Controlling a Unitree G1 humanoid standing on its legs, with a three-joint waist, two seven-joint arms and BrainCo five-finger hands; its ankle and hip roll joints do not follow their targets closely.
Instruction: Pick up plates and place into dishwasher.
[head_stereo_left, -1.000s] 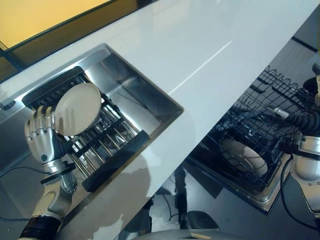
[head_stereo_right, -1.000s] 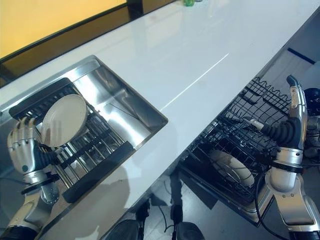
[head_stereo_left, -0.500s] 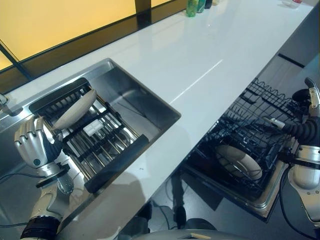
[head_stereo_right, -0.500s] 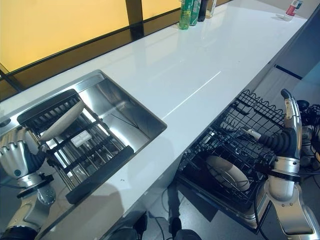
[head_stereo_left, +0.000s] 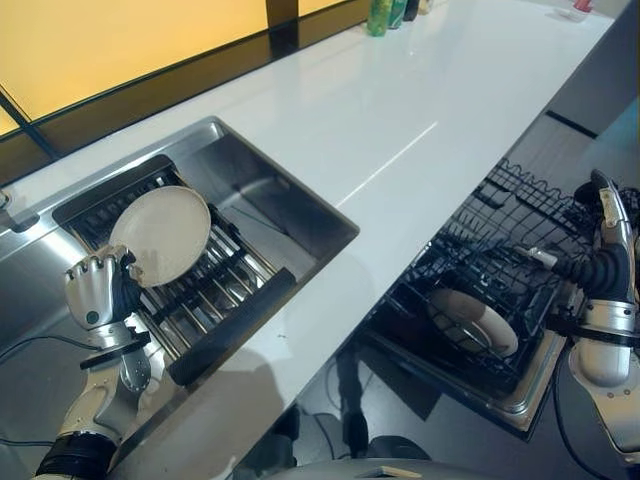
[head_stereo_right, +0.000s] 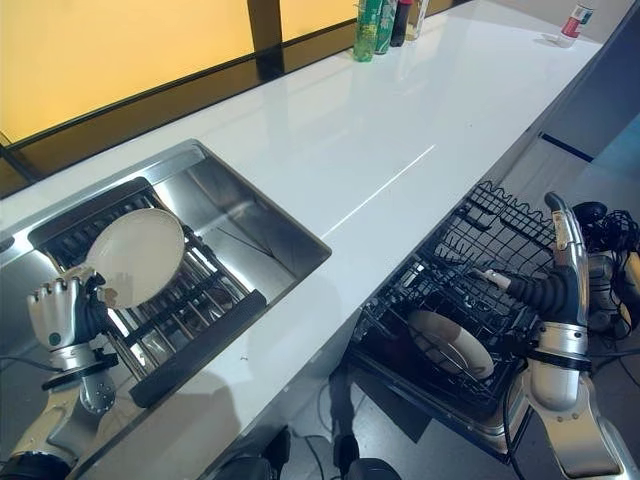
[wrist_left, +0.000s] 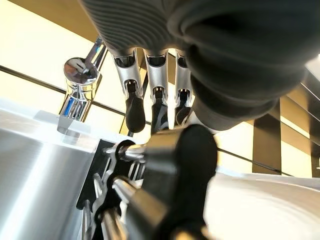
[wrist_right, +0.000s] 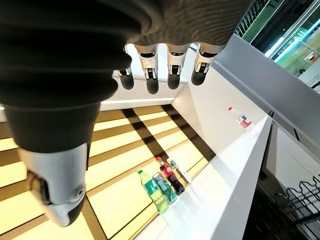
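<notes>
A white plate (head_stereo_left: 160, 235) stands tilted over the black drying rack (head_stereo_left: 215, 295) in the steel sink (head_stereo_left: 255, 190). My left hand (head_stereo_left: 96, 291) is shut on the plate's lower edge, beside the sink's near left corner. In the left wrist view the plate's white rim (wrist_left: 260, 210) shows at the lower right. My right hand (head_stereo_right: 560, 245) is raised with straight fingers beside the pulled-out dishwasher rack (head_stereo_left: 500, 250). It is open and holds nothing. A second white plate (head_stereo_left: 476, 320) lies in that rack.
The white counter (head_stereo_left: 400, 110) runs between the sink and the dishwasher. Several bottles (head_stereo_right: 385, 20) stand at its far edge. A chrome tap (wrist_left: 77, 82) rises behind the sink. The dishwasher rack sits lower than the counter, to the right.
Half a second ago the plate lay nearly edge-on against the rack. Now it faces up, lifted slightly to the right in my left hand. The right hand has barely moved.
</notes>
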